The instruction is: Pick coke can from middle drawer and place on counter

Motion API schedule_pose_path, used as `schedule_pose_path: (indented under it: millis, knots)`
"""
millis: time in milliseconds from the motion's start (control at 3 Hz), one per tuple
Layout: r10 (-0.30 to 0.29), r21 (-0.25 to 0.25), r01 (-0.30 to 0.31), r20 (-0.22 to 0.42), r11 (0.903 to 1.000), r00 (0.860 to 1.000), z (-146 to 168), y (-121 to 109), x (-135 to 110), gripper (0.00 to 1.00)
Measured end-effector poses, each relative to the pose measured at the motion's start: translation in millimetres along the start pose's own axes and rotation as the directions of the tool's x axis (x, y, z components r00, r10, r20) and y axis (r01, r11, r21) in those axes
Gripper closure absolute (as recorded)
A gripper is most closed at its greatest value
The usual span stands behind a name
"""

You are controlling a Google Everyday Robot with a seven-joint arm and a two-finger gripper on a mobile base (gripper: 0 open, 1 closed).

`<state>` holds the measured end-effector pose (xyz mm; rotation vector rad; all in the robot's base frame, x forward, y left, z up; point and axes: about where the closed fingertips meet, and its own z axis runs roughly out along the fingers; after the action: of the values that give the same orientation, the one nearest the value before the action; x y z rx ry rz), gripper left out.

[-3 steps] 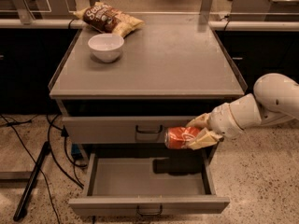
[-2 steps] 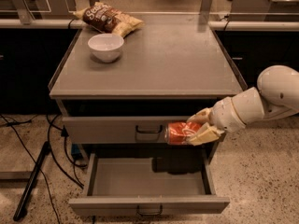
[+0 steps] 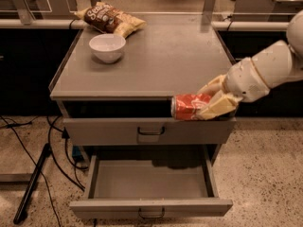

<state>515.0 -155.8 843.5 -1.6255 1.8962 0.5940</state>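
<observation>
My gripper point(image 3: 208, 102) comes in from the right on a white arm and is shut on the coke can point(image 3: 189, 106). The red-orange can lies on its side in the air, level with the counter's front edge, in front of the upper drawer front. The middle drawer point(image 3: 150, 179) is pulled open below it and shows a bare grey floor. The counter point(image 3: 161, 60) is the broad grey top just behind and above the can.
A white bowl point(image 3: 107, 47) stands on the counter's back left. A brown-and-yellow chip bag point(image 3: 109, 19) lies behind it. The upper drawer front point(image 3: 150, 130) is closed. Black cables and a dark pole point(image 3: 33, 181) lie on the floor at left.
The gripper has lifted the coke can upward, from level with the upper drawer front to level with the counter's front edge. The drawer and counter items have not moved.
</observation>
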Motion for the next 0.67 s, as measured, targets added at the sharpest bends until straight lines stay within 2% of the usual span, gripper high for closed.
schedule_pose_path:
  millis: [333,667]
  knots:
    - [-0.04,0.067,0.042,-0.029,0.9969,0.999,-21,-35,-24,1.0]
    - [-0.058,0.092,0.06,-0.03,0.9939,0.998,-28,-45,-34,1.0]
